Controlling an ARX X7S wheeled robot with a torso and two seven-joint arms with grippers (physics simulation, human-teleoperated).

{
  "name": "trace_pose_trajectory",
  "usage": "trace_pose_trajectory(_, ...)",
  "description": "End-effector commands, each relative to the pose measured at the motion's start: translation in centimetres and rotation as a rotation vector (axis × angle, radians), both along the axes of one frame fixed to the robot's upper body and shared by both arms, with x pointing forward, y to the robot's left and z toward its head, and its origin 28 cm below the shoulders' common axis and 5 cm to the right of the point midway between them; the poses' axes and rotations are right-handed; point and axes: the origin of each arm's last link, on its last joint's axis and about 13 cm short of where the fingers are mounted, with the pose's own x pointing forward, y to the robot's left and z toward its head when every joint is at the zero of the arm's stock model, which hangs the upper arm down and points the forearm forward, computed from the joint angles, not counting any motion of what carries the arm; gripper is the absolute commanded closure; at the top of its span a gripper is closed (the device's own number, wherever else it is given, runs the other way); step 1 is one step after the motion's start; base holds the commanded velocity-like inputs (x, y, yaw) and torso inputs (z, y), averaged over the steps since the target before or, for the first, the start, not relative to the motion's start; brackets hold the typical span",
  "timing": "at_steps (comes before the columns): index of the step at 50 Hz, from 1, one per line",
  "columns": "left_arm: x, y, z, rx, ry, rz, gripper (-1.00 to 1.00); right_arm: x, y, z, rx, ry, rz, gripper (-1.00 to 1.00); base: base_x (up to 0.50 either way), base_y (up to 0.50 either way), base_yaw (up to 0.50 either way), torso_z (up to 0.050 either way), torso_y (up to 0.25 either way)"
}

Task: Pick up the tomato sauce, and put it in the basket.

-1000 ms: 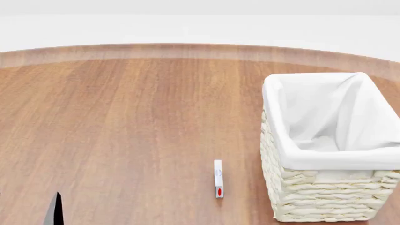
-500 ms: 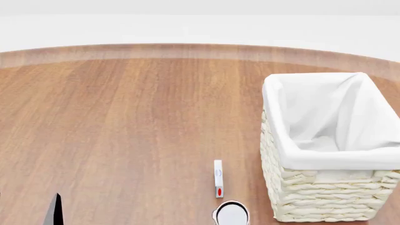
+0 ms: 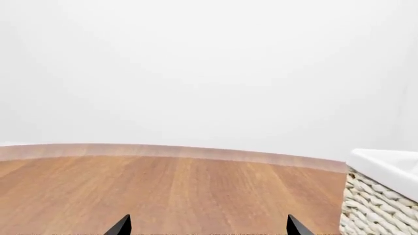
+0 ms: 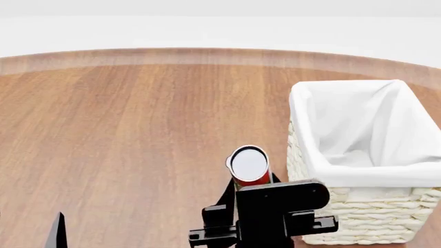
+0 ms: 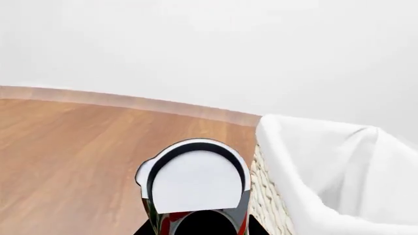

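The tomato sauce (image 4: 249, 165) is a small tin with a silver-white top and a red label. My right gripper (image 4: 250, 183) is shut on it and holds it upright above the wooden table, just left of the basket (image 4: 344, 178). The right wrist view looks onto the tomato sauce (image 5: 196, 181) from close up; the right gripper (image 5: 199, 231) grips its sides, and the basket (image 5: 313, 161) stands close beside it. The cream wicker basket has a white cloth lining, and nothing shows inside it. My left gripper (image 3: 209, 227) is open and empty, low over the table.
The brown wooden table (image 4: 138, 129) has a curved far edge (image 4: 206, 54) in front of a white wall. One left fingertip (image 4: 59, 232) shows at the head view's lower left. The basket (image 3: 382, 196) stands at the side in the left wrist view.
The right gripper has risen into the head view from the bottom edge with the tomato sauce. It now hides the small white box that lay beside the basket. The left fingertip barely moved.
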Motion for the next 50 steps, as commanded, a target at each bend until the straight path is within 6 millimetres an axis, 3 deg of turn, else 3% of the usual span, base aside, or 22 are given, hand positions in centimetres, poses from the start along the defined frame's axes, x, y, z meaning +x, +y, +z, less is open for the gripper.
trace_pose_trajectory(1, -0.1, 0.0, -0.1, -0.004, 0.005, 0.000, -1.00, 2.2, -0.3, 4.6, -0.034, -0.099, 0.008, 1.00, 0.00, 0.00, 0.00, 0.000, 0.000)
trace_pose_trajectory(8, -0.3, 0.1, 0.0, -0.005, 0.002, 0.000, -1.00, 3.1, -0.6, 7.6, -0.060, -0.161, 0.009, 1.00, 0.00, 0.00, 0.00, 0.000, 0.000)
trace_pose_trajectory(14, -0.4, 0.0, 0.0, -0.003, 0.003, -0.003, -1.00, 5.4, -1.8, 11.2, -0.040, -0.191, -0.037, 1.00, 0.00, 0.00, 0.00, 0.000, 0.000)
trace_pose_trajectory(25, -0.2, -0.1, -0.3, 0.006, 0.006, -0.001, -1.00, 9.8, -3.6, 13.4, -0.027, -0.125, -0.119, 1.00, 0.00, 0.00, 0.00, 0.000, 0.000)
trace_pose_trajectory(40, -0.1, -0.1, -0.5, -0.001, 0.010, -0.007, -1.00, 14.5, -7.4, 15.6, -0.039, -0.049, -0.288, 1.00, 0.00, 0.00, 0.00, 0.000, 0.000)
trace_pose_trajectory(47, 0.2, -0.1, -0.5, -0.003, 0.012, -0.002, -1.00, 15.6, -8.3, 14.7, -0.028, 0.007, -0.335, 1.00, 0.00, 0.00, 0.00, 0.000, 0.001)
trace_pose_trajectory(50, 0.1, -0.3, -0.7, -0.003, 0.013, -0.007, -1.00, 16.1, -8.5, 13.4, -0.024, 0.053, -0.338, 1.00, 0.00, 0.00, 0.00, 0.000, 0.000)
